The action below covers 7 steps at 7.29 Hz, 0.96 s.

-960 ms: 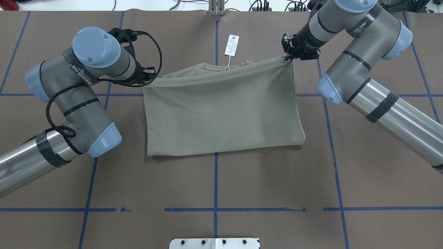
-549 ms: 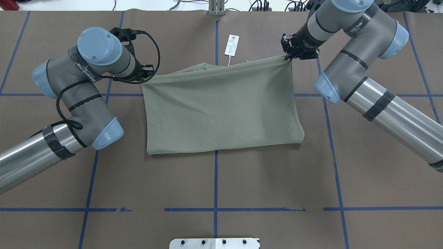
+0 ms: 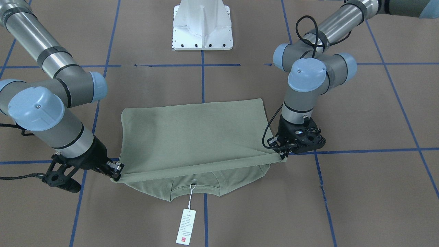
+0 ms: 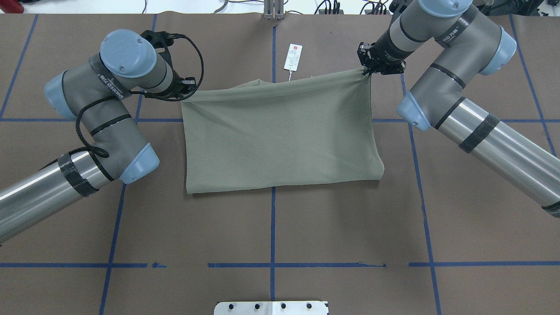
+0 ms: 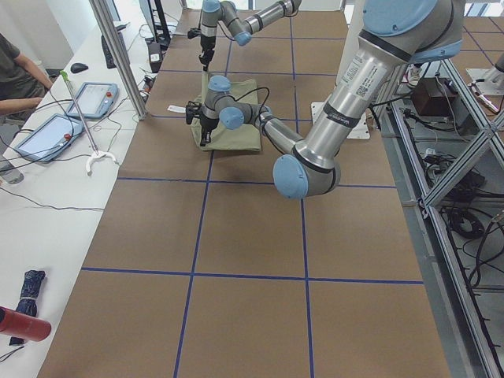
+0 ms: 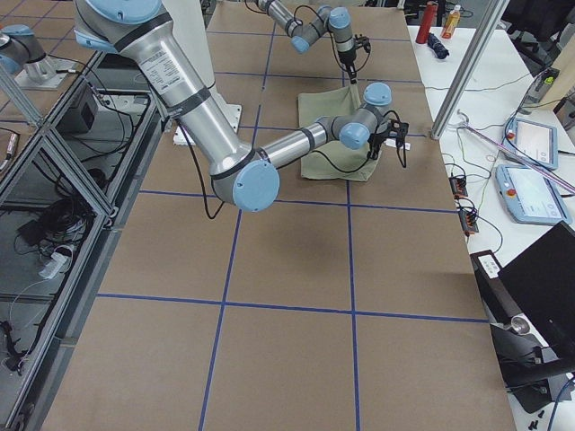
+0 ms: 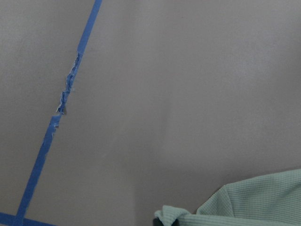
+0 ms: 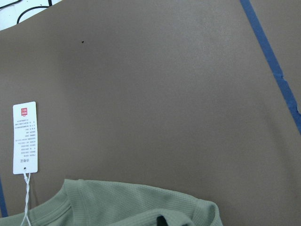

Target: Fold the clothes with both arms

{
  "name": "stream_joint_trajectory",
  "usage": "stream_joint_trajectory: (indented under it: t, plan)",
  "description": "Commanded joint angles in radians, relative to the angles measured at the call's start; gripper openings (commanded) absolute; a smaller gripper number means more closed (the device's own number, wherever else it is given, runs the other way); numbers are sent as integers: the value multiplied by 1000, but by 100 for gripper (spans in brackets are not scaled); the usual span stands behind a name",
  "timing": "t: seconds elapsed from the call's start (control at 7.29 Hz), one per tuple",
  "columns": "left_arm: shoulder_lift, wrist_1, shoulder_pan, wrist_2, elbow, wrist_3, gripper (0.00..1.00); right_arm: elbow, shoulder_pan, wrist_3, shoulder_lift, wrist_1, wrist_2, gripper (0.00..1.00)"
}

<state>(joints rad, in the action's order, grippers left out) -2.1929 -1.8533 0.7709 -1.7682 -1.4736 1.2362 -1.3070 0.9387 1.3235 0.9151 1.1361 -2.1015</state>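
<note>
The sage-green shirt [image 4: 280,135] lies doubled over on the brown table, and its upper layer is held up as a taut sheet. My left gripper [image 4: 186,90] is shut on that layer's far-left corner, and my right gripper [image 4: 365,72] is shut on its far-right corner. In the front-facing view the left gripper [image 3: 283,155] and right gripper [image 3: 115,175] hold the edge just above the ribbed neck [image 3: 193,187]. The white hang tag [image 3: 186,226] lies on the table beyond the neck. The left wrist view shows only a bunched corner of the shirt [image 7: 254,202].
The white pedestal base [image 3: 202,31] stands at the robot's side of the table. Blue tape lines [image 4: 272,227] cross the brown cover. In the left view a side bench holds tablets [image 5: 47,134], and a person [image 5: 12,67] sits by it.
Both grippers have carried the lifted edge away from the robot toward the neck. The neckline, which showed in part a little earlier, is now almost covered in the overhead view.
</note>
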Motion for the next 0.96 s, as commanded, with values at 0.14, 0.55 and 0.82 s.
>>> stream_joint_trajectory:
  t: [0.14,0.55,0.82]
  plan:
    - [-17,-1,1,1,9,-1,0,15,0,-1,-2,-1,9,0]
    - [-63,0,-1,1,62,2,0,14,-3,-1,-18,-1,8,0]
    - [-64,-1,-2,18,67,2,75,17,-4,-3,-13,-1,6,70]
